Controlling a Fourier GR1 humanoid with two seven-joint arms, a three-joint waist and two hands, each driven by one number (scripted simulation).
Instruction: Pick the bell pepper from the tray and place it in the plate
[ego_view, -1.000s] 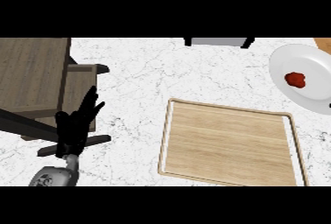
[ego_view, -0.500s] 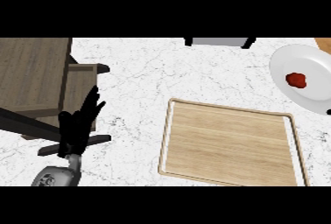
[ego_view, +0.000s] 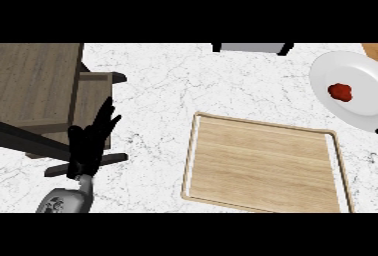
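Note:
A small red bell pepper (ego_view: 340, 92) lies on the white plate (ego_view: 332, 70) at the right edge of the head view. A light wooden tray (ego_view: 262, 161) rests on the marble counter in the lower middle, with nothing on it. My left hand (ego_view: 90, 144) stands at the lower left with straight fingers pointing up, holding nothing, well to the left of the tray. My right hand does not show.
A dark wooden chair or stool (ego_view: 44, 95) fills the left side, partly behind my left hand. A grey object (ego_view: 251, 47) sits at the top edge. A sliver of orange (ego_view: 370, 48) shows at the top right corner.

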